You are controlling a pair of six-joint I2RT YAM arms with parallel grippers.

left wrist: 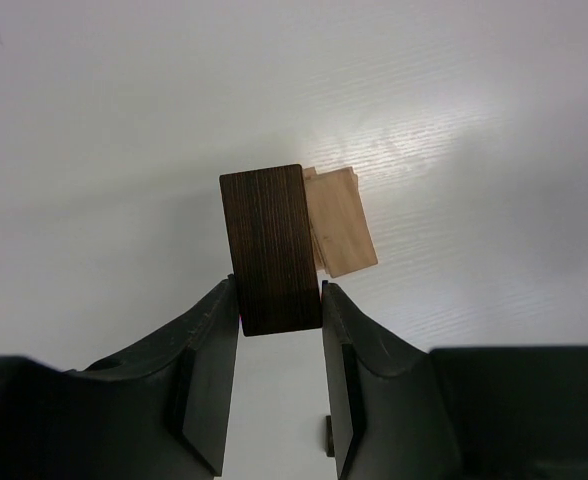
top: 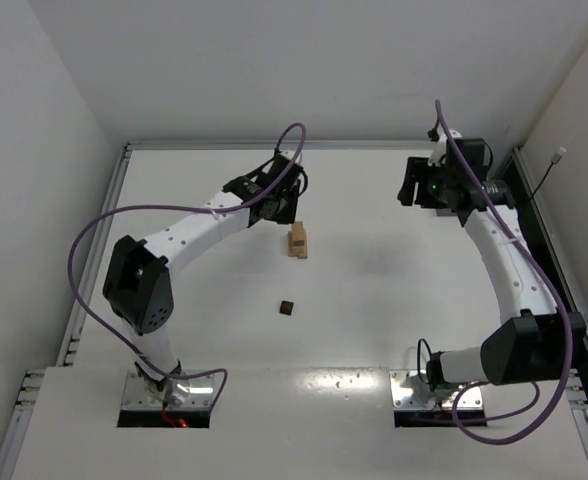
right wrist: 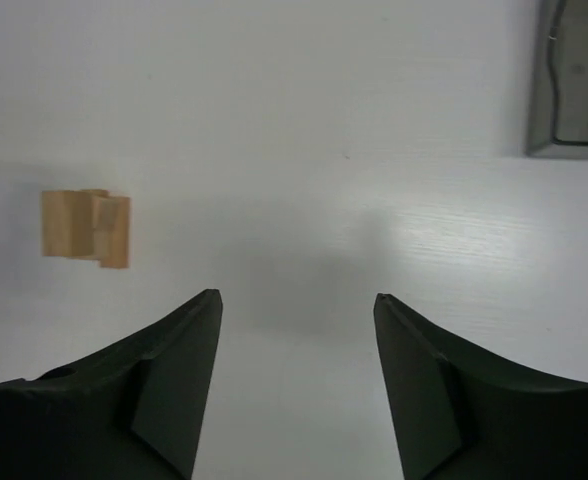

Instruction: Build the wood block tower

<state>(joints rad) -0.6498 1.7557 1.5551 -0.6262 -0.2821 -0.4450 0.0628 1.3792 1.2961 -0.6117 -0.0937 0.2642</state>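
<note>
Two dark blocks show. One brown block (left wrist: 271, 245) is pinched in my left claw (left wrist: 279, 290), right by the tan wood block tower (top: 299, 241) mid-tabletop (top: 394, 300); whether they touch, I cannot tell. A small dark piece (top: 288, 308) lies nearer the bases. My right claw (right wrist: 296, 300) gapes wide, empty, well apart.

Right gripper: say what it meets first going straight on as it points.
Probably only the bare table: the right gripper aims between the tan block stack, off to the left, and the grey tray at far right. Depth is unclear.
</note>
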